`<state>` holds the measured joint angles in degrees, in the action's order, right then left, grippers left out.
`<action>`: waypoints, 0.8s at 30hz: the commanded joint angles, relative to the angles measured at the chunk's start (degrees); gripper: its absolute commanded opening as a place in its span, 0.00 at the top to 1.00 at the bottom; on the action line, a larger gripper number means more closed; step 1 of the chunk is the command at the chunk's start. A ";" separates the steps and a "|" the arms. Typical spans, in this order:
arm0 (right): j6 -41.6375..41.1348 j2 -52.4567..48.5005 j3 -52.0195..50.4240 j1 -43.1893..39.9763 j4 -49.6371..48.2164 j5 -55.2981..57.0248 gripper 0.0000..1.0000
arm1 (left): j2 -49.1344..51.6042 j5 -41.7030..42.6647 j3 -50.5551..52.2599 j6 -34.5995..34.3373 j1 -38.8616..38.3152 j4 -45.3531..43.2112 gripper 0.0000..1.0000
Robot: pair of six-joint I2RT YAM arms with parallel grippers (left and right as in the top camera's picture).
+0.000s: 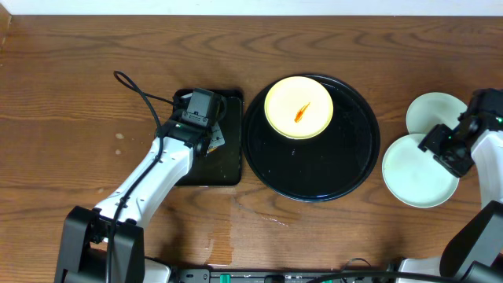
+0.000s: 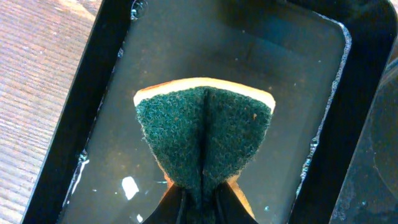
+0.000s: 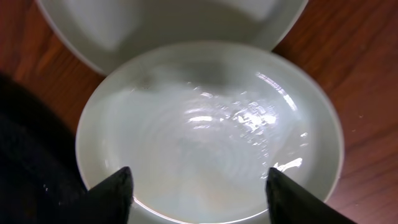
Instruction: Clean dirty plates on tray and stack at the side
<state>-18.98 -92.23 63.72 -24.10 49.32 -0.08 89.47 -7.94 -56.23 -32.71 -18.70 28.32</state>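
Directly beneath right jaws — mint plate (image 3: 205,130), jaws spread wide.

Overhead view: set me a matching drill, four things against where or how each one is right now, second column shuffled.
Things
1. yellow plate
2. sponge
3. mint plates
4. right claw

Places or states
A. open, above a mint plate
B. on the table, off both trays, overlapping
C. on the round black tray, sauce-smeared
D. pinched in the left claw, over the rectangular tray

Pairs: 1-C, 2-D, 3-B, 4-A
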 commanded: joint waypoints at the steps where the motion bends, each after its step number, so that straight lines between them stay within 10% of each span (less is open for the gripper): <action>1: 2.43 -0.04 0.11 -3.08 -1.07 0.26 0.39 | -0.33 -1.07 0.17 0.76 0.20 0.17 0.87; 19: 12.44 -0.07 -12.63 -11.28 -12.15 3.96 0.30 | -0.33 -1.07 0.20 0.76 0.20 0.15 0.87; 24: 12.41 -0.07 -16.92 -11.28 -17.64 0.83 0.45 | -0.33 -1.07 0.17 0.76 0.20 0.15 0.87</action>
<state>-7.75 -92.25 48.47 -35.07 33.06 2.68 89.47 -7.94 -56.23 -32.71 -18.70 28.32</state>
